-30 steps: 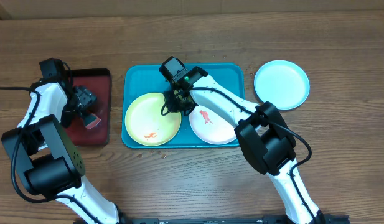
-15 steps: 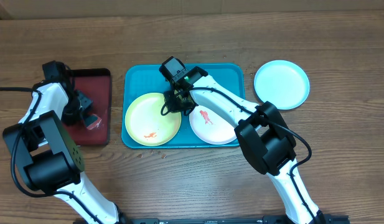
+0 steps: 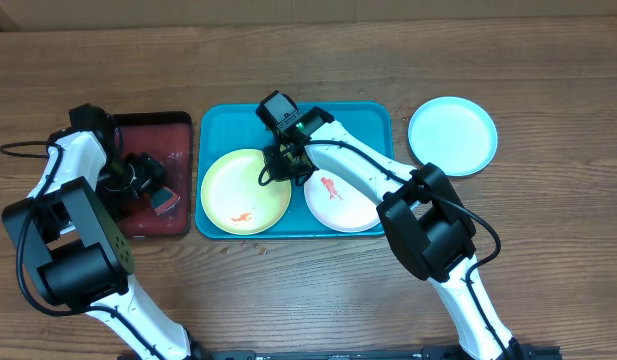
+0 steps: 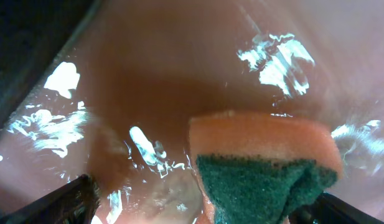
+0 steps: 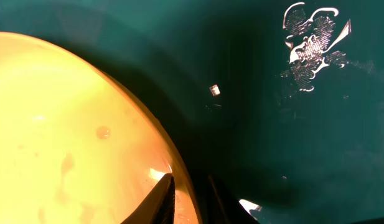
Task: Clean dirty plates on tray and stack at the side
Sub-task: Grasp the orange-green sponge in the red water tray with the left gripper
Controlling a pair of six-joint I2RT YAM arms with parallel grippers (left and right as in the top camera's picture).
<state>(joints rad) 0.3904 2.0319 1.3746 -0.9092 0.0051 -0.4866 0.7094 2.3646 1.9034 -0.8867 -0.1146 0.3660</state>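
On the teal tray (image 3: 358,118) lie a yellow-green plate (image 3: 238,195) with an orange smear and a white plate (image 3: 343,205) with a red smear. A light blue plate (image 3: 452,135) rests on the table to the tray's right. My right gripper (image 3: 280,168) is shut on the yellow-green plate's far right rim. In the right wrist view the plate's rim (image 5: 117,124) passes between the right gripper (image 5: 190,183) fingers. My left gripper (image 3: 146,178) stands open over a dark red tray. An orange and green sponge (image 4: 260,168) lies against its right finger, inside the left gripper (image 4: 204,198).
The dark red tray (image 3: 178,135) with a black rim sits just left of the teal tray, and the sponge (image 3: 166,200) lies on it. Small crumbs dot the wooden table (image 3: 548,250) in front of the teal tray. A cable trails off to the left.
My left gripper has moved right over the dark red tray. The sponge and that tray have slid towards the teal tray. The right arm has not moved.
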